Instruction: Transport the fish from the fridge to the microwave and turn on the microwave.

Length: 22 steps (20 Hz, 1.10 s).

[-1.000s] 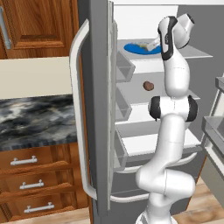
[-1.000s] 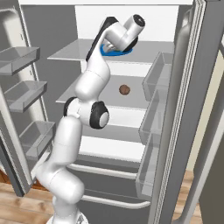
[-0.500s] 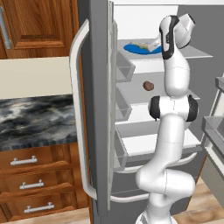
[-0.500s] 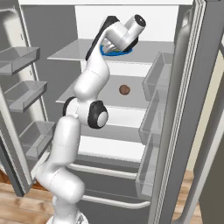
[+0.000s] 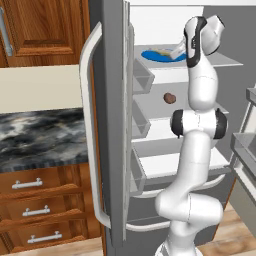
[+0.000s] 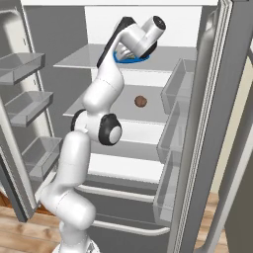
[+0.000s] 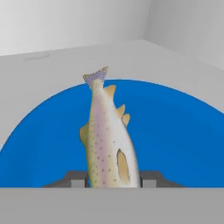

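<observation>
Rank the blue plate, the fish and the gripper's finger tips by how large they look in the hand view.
1. blue plate, widest thing in the hand view.
2. fish, lying on the plate, its near end between the finger tips.
3. finger tips, small dark stubs; the bottom edge cuts them off, so their full size is unsure.

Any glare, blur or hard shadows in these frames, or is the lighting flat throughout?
Hand view: sharp, evenly lit; the fish and the blue plate show no glare and barely any shadow. Left base view: the fridge door looks flat grey, without highlights. Right base view: soft shading under the shelves, nothing blurred.
</observation>
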{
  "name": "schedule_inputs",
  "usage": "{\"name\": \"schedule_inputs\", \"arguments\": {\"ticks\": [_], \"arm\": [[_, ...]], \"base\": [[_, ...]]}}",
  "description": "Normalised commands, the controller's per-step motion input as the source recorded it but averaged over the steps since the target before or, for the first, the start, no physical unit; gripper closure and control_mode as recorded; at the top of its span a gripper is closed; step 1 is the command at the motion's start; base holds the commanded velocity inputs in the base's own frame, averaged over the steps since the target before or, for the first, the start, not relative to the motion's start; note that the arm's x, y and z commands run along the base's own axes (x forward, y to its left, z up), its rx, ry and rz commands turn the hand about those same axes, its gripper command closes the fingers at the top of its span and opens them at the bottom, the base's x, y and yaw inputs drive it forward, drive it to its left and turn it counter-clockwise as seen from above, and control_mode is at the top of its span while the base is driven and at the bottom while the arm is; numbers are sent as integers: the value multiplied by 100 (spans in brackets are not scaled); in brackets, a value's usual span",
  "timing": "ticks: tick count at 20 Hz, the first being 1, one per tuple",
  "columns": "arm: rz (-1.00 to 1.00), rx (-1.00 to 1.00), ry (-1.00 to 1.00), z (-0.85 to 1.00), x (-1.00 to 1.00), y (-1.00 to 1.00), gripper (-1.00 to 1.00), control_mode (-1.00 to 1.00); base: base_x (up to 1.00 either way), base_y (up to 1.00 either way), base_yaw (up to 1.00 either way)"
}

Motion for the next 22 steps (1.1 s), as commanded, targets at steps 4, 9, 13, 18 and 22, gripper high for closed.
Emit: {"name": "schedule_inputs", "arguments": {"ticks": [4, 9, 13, 18, 22], "arm": [[0, 0, 3, 0, -26, 19, 100, -100], [0, 0, 0, 0, -24, 23, 100, -100], [0, 0, 0, -7, -29, 25, 100, -100], [-1, 0, -2, -15, -32, 11, 100, -100], [-5, 0, -7, -21, -36, 5, 100, -100]], "base": [[0, 0, 0], [0, 0, 0], [0, 0, 0], [0, 0, 0], [0, 0, 0]]}}
